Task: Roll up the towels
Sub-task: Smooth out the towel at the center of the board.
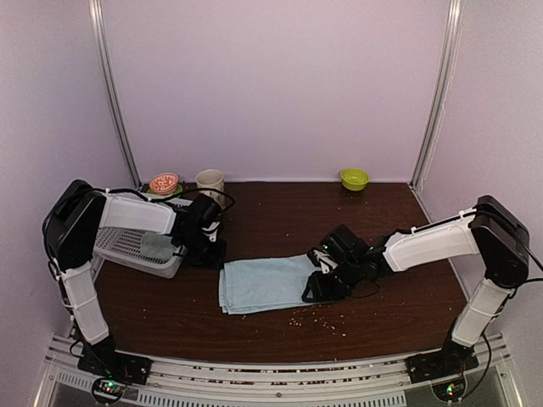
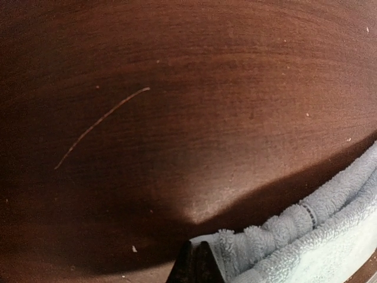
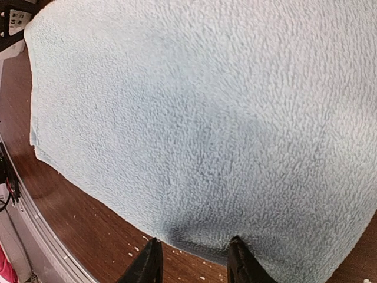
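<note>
A folded light blue towel (image 1: 265,284) lies flat on the dark wood table (image 1: 399,305). My left gripper (image 1: 210,253) is at its far left corner. In the left wrist view its fingertips (image 2: 197,262) are pressed together, with the fluffy towel corner (image 2: 277,236) right at the tips. My right gripper (image 1: 321,287) is at the towel's right edge. In the right wrist view the right gripper (image 3: 194,262) is open, its two tips straddling the towel's (image 3: 206,118) near edge. A pale cloth (image 1: 158,247) lies in the basket.
A white mesh basket (image 1: 127,246) stands at the left beside my left arm. A patterned bowl (image 1: 164,182), a cream cup (image 1: 209,180) and a green bowl (image 1: 354,178) line the back wall. Crumbs (image 1: 321,319) dot the wood in front of the towel.
</note>
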Controlling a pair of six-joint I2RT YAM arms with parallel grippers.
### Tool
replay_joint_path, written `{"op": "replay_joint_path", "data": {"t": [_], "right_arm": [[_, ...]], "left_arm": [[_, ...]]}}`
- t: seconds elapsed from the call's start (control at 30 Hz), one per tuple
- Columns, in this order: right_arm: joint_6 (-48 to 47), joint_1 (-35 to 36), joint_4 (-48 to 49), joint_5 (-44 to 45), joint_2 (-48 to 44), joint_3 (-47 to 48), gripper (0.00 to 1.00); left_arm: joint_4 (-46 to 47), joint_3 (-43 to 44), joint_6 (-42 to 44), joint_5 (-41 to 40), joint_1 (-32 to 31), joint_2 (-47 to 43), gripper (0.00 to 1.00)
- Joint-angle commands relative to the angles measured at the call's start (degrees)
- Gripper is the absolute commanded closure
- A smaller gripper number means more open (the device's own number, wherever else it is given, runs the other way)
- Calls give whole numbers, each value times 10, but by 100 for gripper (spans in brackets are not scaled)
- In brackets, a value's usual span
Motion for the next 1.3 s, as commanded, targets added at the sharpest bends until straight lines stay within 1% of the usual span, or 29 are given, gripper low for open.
{"op": "replay_joint_path", "data": {"t": [0.0,0.13,0.2,0.27,0.33,0.4,0.47,0.53,0.6,0.63,0.73,0.83,1.0,1.1,1.27], "right_arm": [[9,6,-9,-1,3,-12,61],[-11,4,-52,17,-28,24,57],[-24,-1,-75,28,-40,56,55],[-32,-11,-94,37,-46,87,54],[-38,-25,-99,45,-48,112,54],[-37,-43,-98,47,-43,133,54],[-33,-63,-90,49,-37,147,54],[-26,-78,-76,48,-28,157,54],[-17,-94,-59,44,-14,161,55],[-13,-101,-52,38,-4,165,56],[-3,-116,-41,19,33,176,61],[7,-123,-39,3,73,187,67],[25,-136,-68,4,130,216,73],[32,-148,-105,20,163,241,77],[51,-172,-132,31,194,256,81]], "left_arm": [[14,-16,4,7,-4,21,100],[-14,-11,15,-11,-4,-33,100],[-33,-6,20,-5,-5,-72,93],[-52,1,21,1,-10,-109,83],[-66,11,21,2,-21,-139,77],[-74,22,18,3,-37,-158,73],[-72,35,12,14,-54,-160,72],[-62,47,11,26,-71,-142,73],[-46,55,11,40,-80,-113,76],[-34,57,11,50,-82,-97,78],[-19,69,14,69,-83,-53,89],[-10,67,17,81,-82,-25,95],[12,17,17,82,-83,-13,100],[19,-9,16,71,-82,1,100],[40,-57,11,74,-82,13,100]]}}
